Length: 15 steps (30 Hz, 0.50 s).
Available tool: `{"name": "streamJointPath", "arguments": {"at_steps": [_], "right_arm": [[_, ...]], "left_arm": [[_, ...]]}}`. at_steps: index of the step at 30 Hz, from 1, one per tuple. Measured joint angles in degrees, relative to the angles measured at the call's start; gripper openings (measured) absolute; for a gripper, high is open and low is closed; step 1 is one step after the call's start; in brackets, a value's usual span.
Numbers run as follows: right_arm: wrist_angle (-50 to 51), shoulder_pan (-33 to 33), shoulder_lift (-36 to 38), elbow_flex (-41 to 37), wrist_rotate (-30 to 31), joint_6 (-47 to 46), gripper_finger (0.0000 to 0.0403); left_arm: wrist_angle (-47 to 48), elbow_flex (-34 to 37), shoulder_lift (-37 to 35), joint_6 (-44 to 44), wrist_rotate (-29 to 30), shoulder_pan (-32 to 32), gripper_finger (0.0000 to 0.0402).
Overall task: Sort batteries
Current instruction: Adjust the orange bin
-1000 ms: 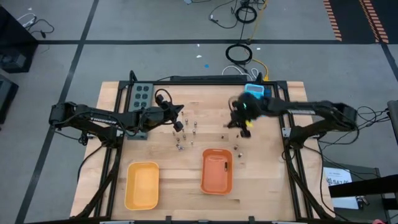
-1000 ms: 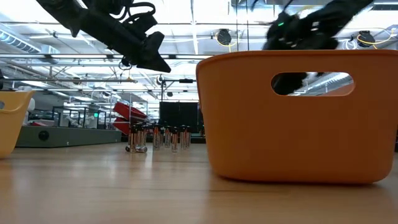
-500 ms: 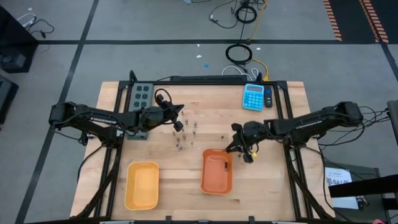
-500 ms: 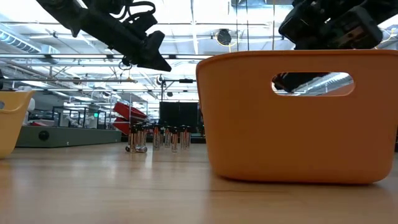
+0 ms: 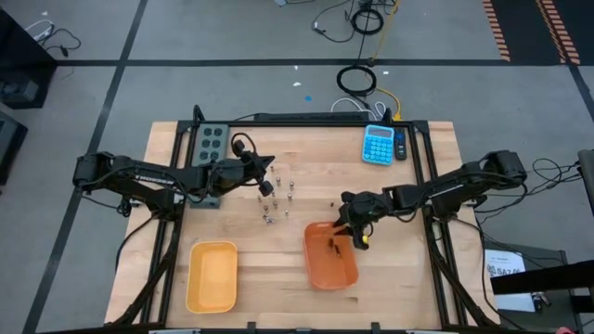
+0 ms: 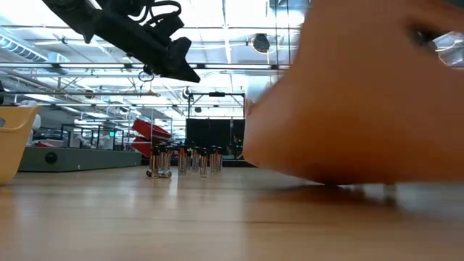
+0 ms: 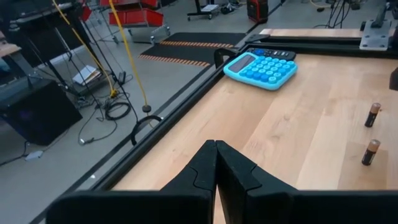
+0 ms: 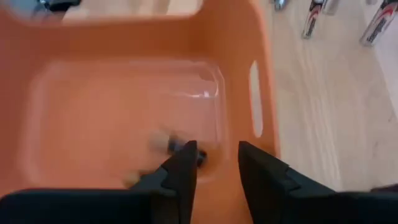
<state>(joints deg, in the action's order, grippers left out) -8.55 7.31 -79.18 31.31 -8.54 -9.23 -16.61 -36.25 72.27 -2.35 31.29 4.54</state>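
The right hand [image 5: 351, 232] hangs over the far right corner of the orange tray [image 5: 331, 269], its two dark fingers [image 8: 184, 163] parted with nothing between them — released, as the right wrist view shows. Below them, on the tray's floor, lie a small dark cell [image 8: 177, 145] and a blurred one beside it; the tray itself sits askew on the bench [image 5: 306, 167], and in the low view it is a smeared orange mass filling the right side. The left hand [image 5: 266, 186] hovers above the middle of the bench, clenched tight on nothing, its fingers [image 7: 214, 168] pressed flat together. Just beside and under it stands the cluster of batteries [image 5: 277, 197], upright in a loose group, with a few toppled at the near edge. Two more cells show standing on the wood in the left wrist view. The yellow tray [image 5: 212, 276] sits well to the left of the orange one. The blue calculator [image 5: 378, 145] lies at the far edge, the grey power strip [image 5: 210, 153] at the far left.
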Motion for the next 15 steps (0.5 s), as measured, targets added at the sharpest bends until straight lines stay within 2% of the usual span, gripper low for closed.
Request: {"name": "streamJointPath", "arguments": {"at_steps": [13, 15], "right_arm": [[3.1, 3.0, 0.0, 5.5, -0.2, 4.3, 0.0104], [6.4, 3.5, 0.5, 7.2, 2.3, 5.4, 0.0104]], "left_arm": [[-2.3, 0.0, 0.0, 0.1, 0.0, 0.0, 0.0013], [-2.3, 0.0, 0.0, 0.2, 0.0, 0.0, 0.0013]]}}
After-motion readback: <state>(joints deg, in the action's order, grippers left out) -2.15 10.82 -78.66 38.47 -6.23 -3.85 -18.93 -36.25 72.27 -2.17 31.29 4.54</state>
